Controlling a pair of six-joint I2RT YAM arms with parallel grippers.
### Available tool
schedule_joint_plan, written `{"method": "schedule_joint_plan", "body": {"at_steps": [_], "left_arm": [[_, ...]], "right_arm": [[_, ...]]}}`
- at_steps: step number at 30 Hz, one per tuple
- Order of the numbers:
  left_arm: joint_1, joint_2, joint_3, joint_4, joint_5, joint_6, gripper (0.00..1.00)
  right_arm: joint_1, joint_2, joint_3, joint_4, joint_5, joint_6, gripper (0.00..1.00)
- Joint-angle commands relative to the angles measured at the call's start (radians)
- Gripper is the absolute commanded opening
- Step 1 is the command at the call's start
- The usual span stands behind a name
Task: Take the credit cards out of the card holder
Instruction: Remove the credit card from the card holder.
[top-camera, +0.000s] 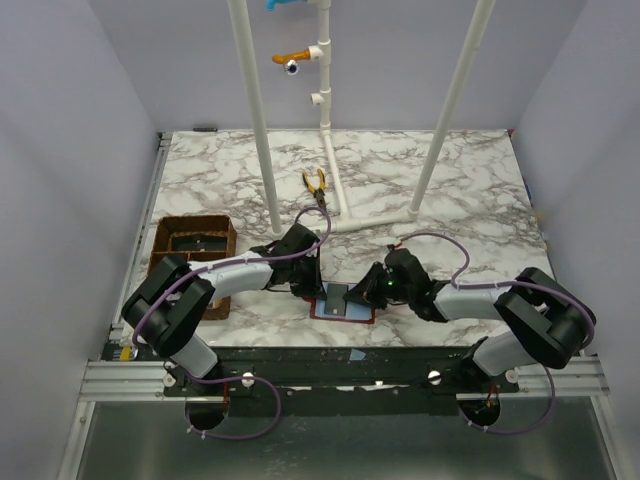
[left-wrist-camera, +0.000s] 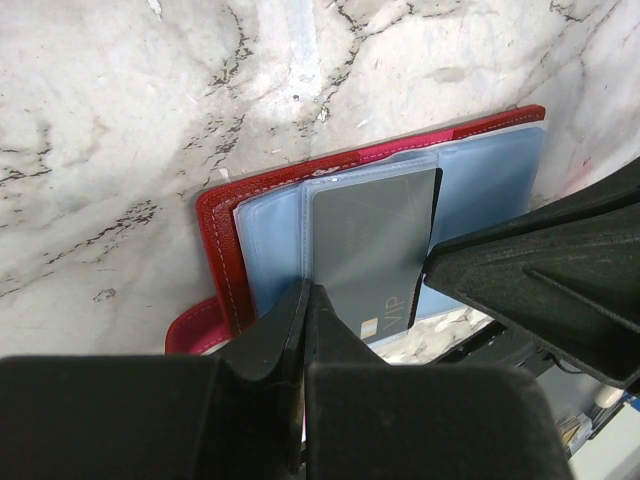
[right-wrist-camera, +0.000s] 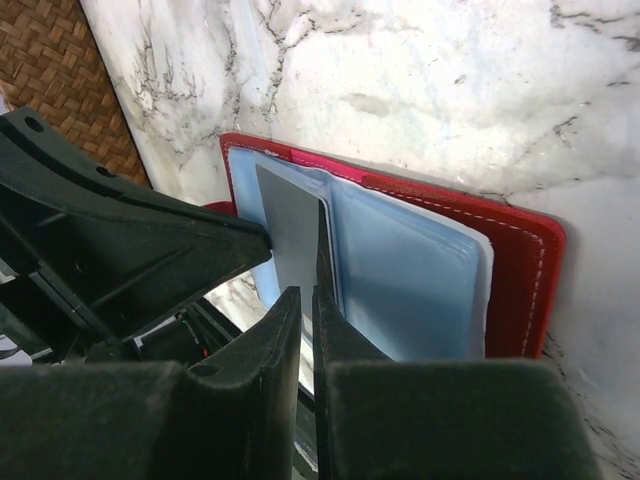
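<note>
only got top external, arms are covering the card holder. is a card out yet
observer: no, left wrist shows a grey card sitting in a light-blue sleeve of the open card holder
operator: is the right gripper on it
observer: right wrist shows the right gripper at the card's edge, fingers nearly together with a thin slit between them. can't tell if it's pinching

Card holder (right-wrist-camera: 520, 270): red grained leather-look, white stitching; sleeves (right-wrist-camera: 410, 280) glossy light-blue translucent plastic. Card (left-wrist-camera: 370, 250) matt grey. Table (left-wrist-camera: 100, 150) smooth marble-look.
</note>
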Motion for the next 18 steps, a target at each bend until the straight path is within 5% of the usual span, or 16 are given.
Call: {"method": "schedule_joint_plan", "body": {"at_steps": [1,18], "left_arm": [[-0.012,0.040,-0.014,-0.039,-0.017,0.010,0.00],[-0.012,0.042,-0.010,-0.040,-0.013,0.009,0.00]], "right_arm": [[-0.015,0.003,-0.036,0.030,-0.009,0.017,0.13],[-0.023,0.069,-0.068,0.122,-0.050,0.049,0.12]]}}
